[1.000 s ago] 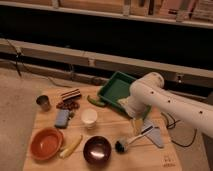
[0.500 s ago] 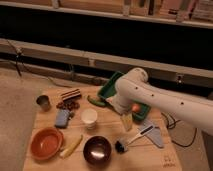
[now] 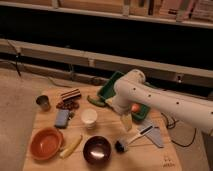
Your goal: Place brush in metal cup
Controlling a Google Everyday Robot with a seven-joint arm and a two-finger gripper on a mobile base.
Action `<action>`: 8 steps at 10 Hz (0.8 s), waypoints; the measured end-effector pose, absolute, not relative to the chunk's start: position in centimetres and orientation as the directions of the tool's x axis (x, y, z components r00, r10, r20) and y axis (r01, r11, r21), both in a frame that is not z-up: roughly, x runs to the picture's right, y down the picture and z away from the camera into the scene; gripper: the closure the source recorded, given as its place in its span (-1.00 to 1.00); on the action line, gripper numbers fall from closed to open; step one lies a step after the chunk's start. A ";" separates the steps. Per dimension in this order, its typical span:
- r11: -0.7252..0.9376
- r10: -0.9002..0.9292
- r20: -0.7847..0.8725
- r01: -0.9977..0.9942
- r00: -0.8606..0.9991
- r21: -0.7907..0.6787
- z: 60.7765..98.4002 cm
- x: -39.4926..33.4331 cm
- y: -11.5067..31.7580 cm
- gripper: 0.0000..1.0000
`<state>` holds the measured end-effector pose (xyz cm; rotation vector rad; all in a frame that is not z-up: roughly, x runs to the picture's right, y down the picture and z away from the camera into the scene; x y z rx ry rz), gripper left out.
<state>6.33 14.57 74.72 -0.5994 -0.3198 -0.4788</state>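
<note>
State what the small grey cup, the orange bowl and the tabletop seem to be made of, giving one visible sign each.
Metal cup: likely steel, grey with a dull sheen. Orange bowl: perhaps plastic or glazed ceramic, one even smooth colour. Table: seemingly pale wood, matte tan surface. The pincer hangs open well above the table, right of the white cup.
</note>
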 end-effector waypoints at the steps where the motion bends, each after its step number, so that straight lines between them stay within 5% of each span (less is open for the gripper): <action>1: 0.717 -0.349 0.431 0.534 0.832 -0.449 74.9 5.2 14.2 -0.94; 4: 0.711 -0.322 0.430 0.515 0.844 -0.479 74.2 4.8 14.8 -0.60; 8: 0.717 -0.228 0.382 0.419 0.896 -0.557 69.8 6.1 20.6 -0.60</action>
